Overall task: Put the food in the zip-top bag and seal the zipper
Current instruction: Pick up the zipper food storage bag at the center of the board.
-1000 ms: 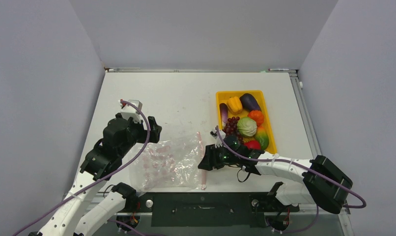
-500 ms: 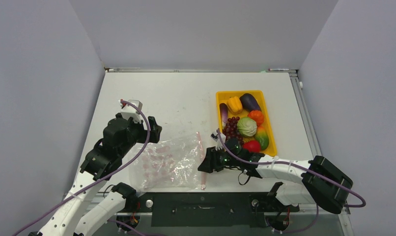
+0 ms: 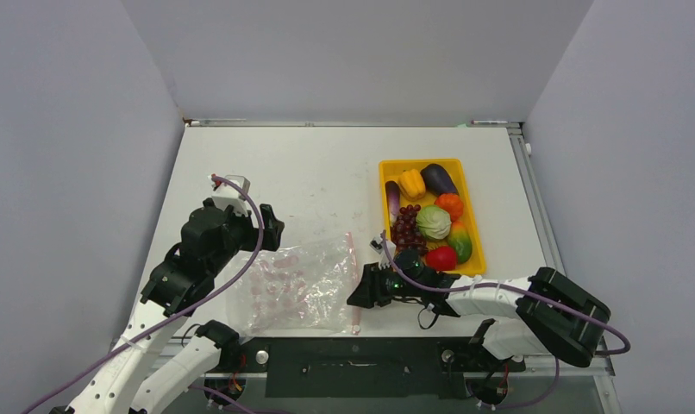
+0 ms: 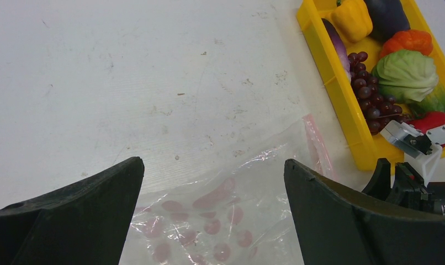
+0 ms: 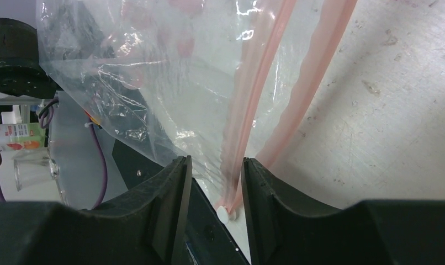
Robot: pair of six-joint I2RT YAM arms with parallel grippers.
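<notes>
We judge the step in hand to be opening the zip-top bag (image 3: 292,289), which lies flat on the desk (image 3: 327,164) at about 6 o'clock. Its mouth faces 3 o'clock. All the food (image 3: 432,222) sits in the yellow tray (image 3: 383,185) at 2 o'clock, and none of it is in the bag yet.

The right gripper (image 5: 216,165) is low at the near end of the zipper (image 3: 352,259), its jaws narrow. In the wrist view the zipper shows as two pink bands. One band rises between the jaws and the other lies on the desk toward 3 o'clock. A sliver of gap shows on one side of the band, so we would not call it clamped.

To do this well, we should pinch only the raised band and keep the lower one out of the jaws, or the mouth will come up shut. Once the pinch is firm, we lift gently and draw toward 12 o'clock so the film peels apart and does not drag.

The left gripper (image 3: 266,228) hangs wide open over the bag's far corner at about 10 o'clock, holding nothing. We could press it down on the film to anchor the floppy bag. The risk is that the whole bag slides, or that the strip slips free.
</notes>
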